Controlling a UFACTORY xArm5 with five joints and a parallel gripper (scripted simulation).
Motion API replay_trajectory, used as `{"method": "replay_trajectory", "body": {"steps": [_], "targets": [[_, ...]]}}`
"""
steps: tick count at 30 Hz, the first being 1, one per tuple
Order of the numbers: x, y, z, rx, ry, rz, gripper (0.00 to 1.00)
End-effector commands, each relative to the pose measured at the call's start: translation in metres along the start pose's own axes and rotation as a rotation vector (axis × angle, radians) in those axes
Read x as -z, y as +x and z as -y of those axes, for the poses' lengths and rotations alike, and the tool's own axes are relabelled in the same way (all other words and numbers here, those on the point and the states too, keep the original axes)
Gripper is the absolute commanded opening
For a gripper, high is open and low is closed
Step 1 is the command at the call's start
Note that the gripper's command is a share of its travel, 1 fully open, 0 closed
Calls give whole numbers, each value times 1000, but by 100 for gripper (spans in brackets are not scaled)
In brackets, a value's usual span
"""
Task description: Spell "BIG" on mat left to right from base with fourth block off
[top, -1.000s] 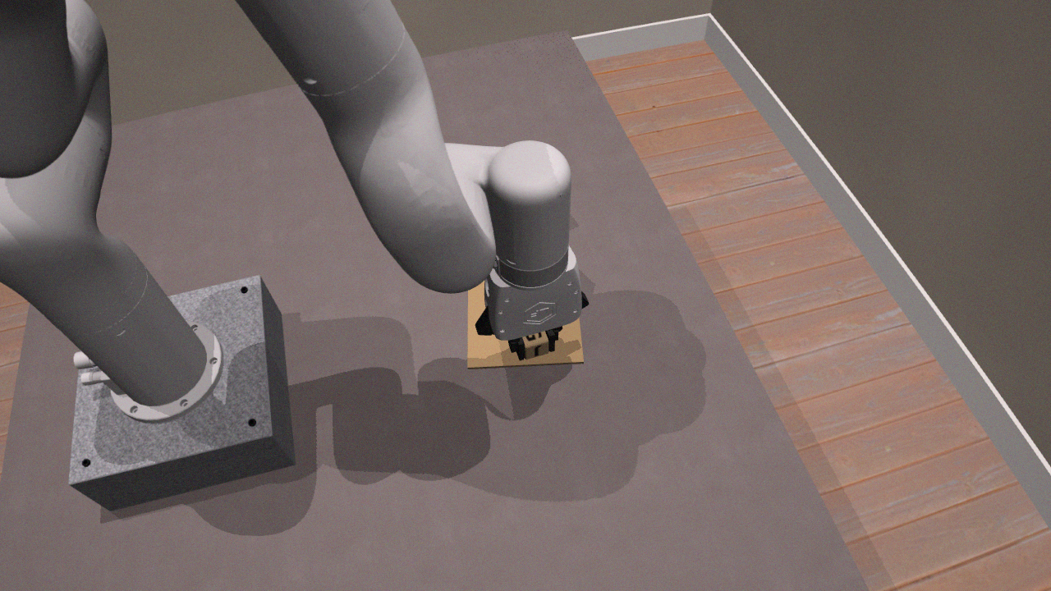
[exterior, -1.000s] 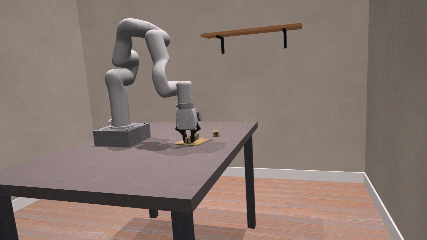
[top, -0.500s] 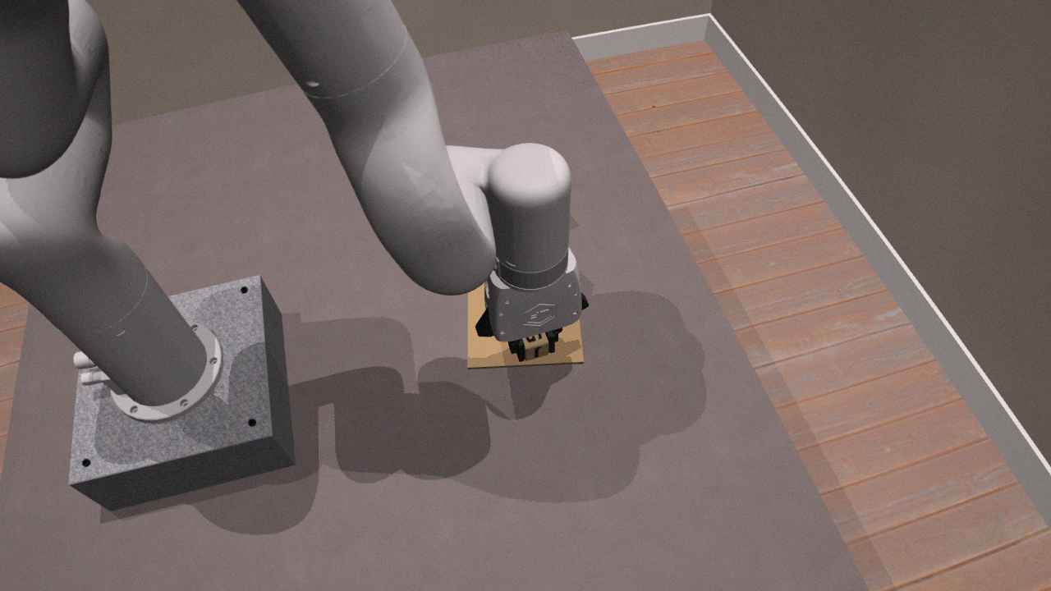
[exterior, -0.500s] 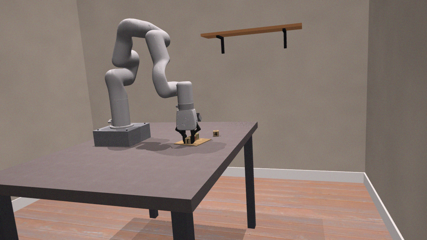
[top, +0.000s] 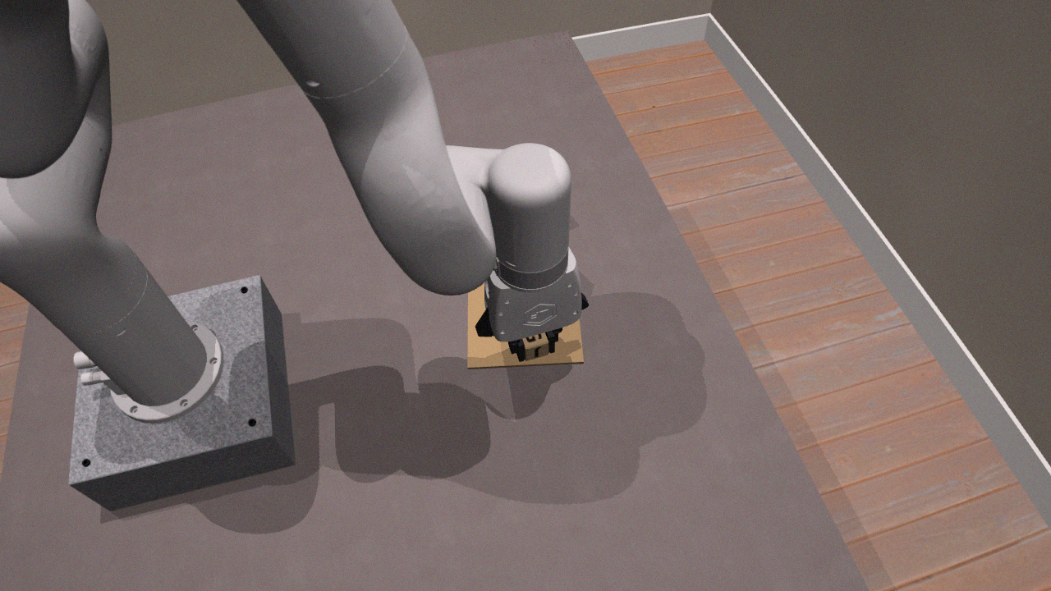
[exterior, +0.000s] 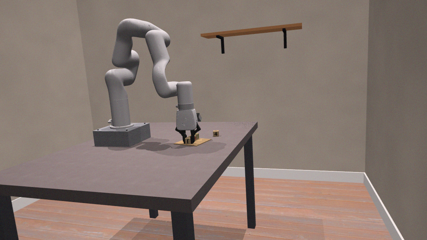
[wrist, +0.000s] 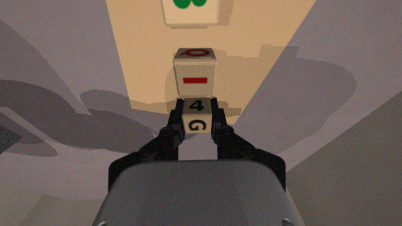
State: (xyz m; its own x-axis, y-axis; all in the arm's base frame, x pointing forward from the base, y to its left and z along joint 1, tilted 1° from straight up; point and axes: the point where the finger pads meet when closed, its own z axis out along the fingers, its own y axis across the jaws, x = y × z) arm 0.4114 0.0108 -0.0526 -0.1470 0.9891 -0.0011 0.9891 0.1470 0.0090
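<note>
Jaws clamped on G block (top: 534,347) (exterior: 187,140) (wrist: 197,123), mat (top: 481,358) (exterior: 205,140) (wrist: 251,37) beneath — 1 block (exterior: 216,133) off mat.

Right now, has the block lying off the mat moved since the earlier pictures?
No. In the exterior view, the block keeps its place against the mat, beyond its edge.
</note>
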Motion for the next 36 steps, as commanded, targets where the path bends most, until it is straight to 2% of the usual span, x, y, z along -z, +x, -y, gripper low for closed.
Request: {"method": "replay_trajectory", "body": {"steps": [1,18,19,21,22,24,25,30,31,36], "targets": [[1,0,-1,0,-3,0,27],[1,0,-1,0,-3,0,27],[1,0,-1,0,-3,0,31],[1,0,-1,0,-3,0,31],[1,0,-1,0,-3,0,35],[1,0,-1,0,-3,0,35],[1,0,-1,0,-3,0,39],[1,0,-1,0,-3,0,43],[1,0,-1,0,-3,0,47],[1,0,-1,0,-3,0,47]]}}
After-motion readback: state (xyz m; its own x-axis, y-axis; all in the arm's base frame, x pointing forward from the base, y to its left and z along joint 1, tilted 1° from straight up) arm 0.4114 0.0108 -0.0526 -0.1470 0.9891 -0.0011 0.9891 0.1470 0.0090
